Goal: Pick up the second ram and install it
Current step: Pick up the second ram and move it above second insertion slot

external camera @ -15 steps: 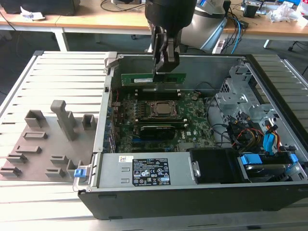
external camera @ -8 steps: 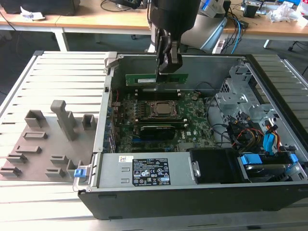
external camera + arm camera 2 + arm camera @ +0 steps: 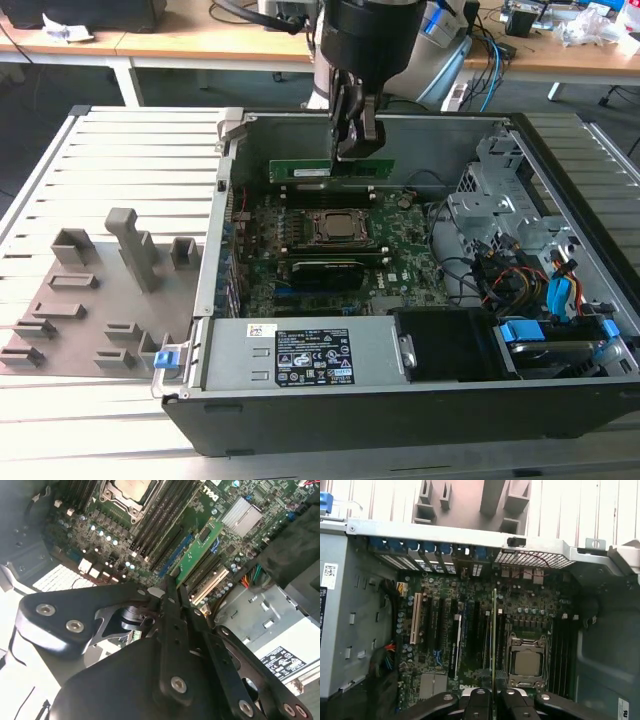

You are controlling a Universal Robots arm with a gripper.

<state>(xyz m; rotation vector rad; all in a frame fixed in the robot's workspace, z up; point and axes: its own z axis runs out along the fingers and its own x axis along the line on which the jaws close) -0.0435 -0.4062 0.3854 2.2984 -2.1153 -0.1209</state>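
second ram [image 3: 300,171] pinched in the clenched gripper [image 3: 357,148] — just under its fingertips, over the motherboard [image 3: 400,265]

Robotics lab, slatted metal workbench [image 3: 120,150], opened computer case [image 3: 350,432], cable-strewn desks [image 3: 190,42] behind

Open computer case [image 3: 350,425] beside grey block-studded plate [image 3: 88,335].

arm [image 3: 370,35]: reaching straight down | pincer [image 3: 355,150]: vertical, clamped on the second ram [image 3: 305,171]
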